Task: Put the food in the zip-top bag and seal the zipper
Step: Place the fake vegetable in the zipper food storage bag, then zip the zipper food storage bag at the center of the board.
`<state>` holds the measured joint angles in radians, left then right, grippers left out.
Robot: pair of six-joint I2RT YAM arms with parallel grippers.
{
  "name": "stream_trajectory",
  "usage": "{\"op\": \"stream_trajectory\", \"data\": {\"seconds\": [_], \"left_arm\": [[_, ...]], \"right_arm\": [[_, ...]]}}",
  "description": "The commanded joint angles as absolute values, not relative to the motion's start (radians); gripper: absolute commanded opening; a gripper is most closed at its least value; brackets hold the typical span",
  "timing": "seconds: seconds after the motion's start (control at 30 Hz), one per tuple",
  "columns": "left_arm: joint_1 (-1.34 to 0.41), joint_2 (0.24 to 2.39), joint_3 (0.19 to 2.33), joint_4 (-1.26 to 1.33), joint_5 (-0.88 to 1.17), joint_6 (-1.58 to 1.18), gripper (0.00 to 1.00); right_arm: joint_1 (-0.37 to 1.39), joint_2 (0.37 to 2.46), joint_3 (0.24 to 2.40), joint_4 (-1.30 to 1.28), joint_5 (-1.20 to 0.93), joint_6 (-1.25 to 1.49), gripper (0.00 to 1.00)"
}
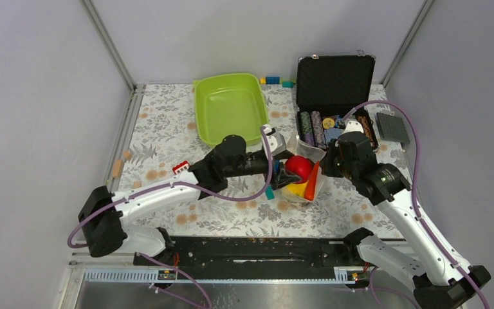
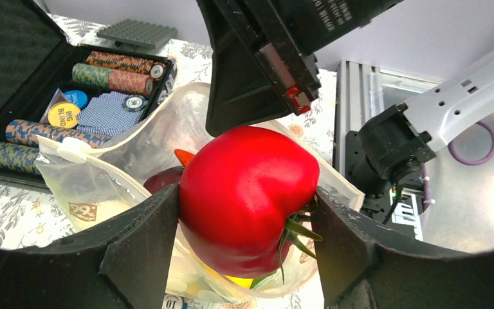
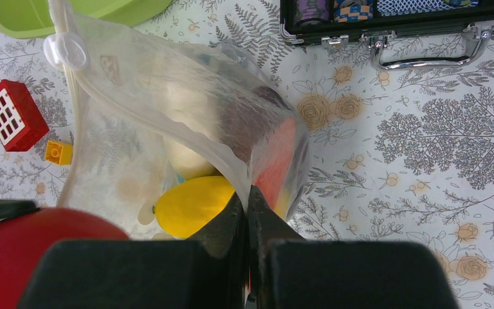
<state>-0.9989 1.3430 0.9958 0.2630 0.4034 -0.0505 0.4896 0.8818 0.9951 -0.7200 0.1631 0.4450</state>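
My left gripper (image 2: 247,212) is shut on a red toy tomato (image 2: 247,193) and holds it at the open mouth of the zip-top bag (image 2: 103,187). In the top view the tomato (image 1: 299,167) sits over the bag (image 1: 307,187) in the middle of the table. My right gripper (image 3: 249,193) is shut on the bag's plastic edge (image 3: 167,84) and keeps it lifted. Inside the bag lie other food pieces: a yellow one (image 3: 193,205), an orange-red one (image 3: 276,161), a white one and a dark maroon one. The zipper's white slider (image 3: 64,48) is at the bag's far corner.
A lime-green tray (image 1: 228,106) stands at the back. An open black case (image 1: 334,84) with poker chips stands at the back right, with a grey baseplate (image 1: 392,127) beside it. A red block (image 3: 13,114) and a small orange block (image 3: 58,152) lie left of the bag.
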Motion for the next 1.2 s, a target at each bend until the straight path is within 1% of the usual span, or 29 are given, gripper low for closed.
{"op": "stream_trajectory", "data": {"seconds": [0.0, 0.07, 0.1, 0.13, 0.17, 0.2, 0.27, 0.4, 0.53, 0.63, 0.7, 0.87, 1.03, 1.1, 1.17], "left_arm": [[-1.013, 1.379, 1.093, 0.276, 0.362, -0.022, 0.41], [-1.017, 1.398, 1.107, 0.269, 0.358, -0.016, 0.49], [-1.020, 1.403, 1.114, 0.259, 0.344, -0.013, 0.63], [-1.021, 1.406, 1.120, 0.246, 0.331, -0.012, 0.83], [-1.021, 1.408, 1.125, 0.236, 0.319, -0.012, 0.96], [-1.020, 1.406, 1.127, 0.228, 0.315, -0.012, 0.99], [-1.021, 1.391, 1.124, 0.217, 0.316, -0.007, 0.99], [-1.020, 1.335, 1.081, 0.247, 0.383, -0.006, 0.99], [-1.020, 1.242, 1.025, 0.257, 0.314, -0.008, 0.99], [-1.020, 1.138, 0.945, 0.274, 0.270, -0.006, 0.99], [-1.021, 1.062, 0.886, 0.276, 0.234, 0.022, 0.99], [-1.020, 0.857, 0.756, 0.224, 0.059, 0.005, 0.99], [-1.019, 0.647, 0.637, 0.124, -0.073, -0.039, 0.99], [-1.019, 0.560, 0.593, 0.098, -0.108, -0.064, 0.99], [-1.019, 0.488, 0.537, 0.087, -0.090, -0.064, 0.99]], "right_arm": [[0.486, 0.877, 0.993, -0.699, 0.152, 0.442, 0.00], [0.486, 0.877, 0.992, -0.699, 0.147, 0.441, 0.00], [0.486, 0.875, 0.993, -0.698, 0.148, 0.440, 0.00], [0.486, 0.873, 0.993, -0.699, 0.151, 0.440, 0.00], [0.486, 0.872, 0.993, -0.697, 0.152, 0.440, 0.00], [0.486, 0.870, 0.991, -0.698, 0.153, 0.439, 0.00], [0.486, 0.869, 0.992, -0.699, 0.152, 0.438, 0.00], [0.486, 0.878, 1.001, -0.699, 0.149, 0.432, 0.00], [0.486, 0.881, 1.022, -0.693, 0.099, 0.398, 0.00], [0.486, 0.876, 1.046, -0.673, 0.012, 0.353, 0.00], [0.486, 0.873, 1.078, -0.678, -0.090, 0.302, 0.00], [0.486, 0.867, 1.163, -0.710, -0.329, 0.199, 0.00], [0.486, 0.885, 1.208, -0.738, -0.485, 0.107, 0.00], [0.486, 0.895, 1.213, -0.726, -0.554, 0.087, 0.00], [0.487, 0.907, 1.217, -0.707, -0.623, 0.077, 0.00]]}}
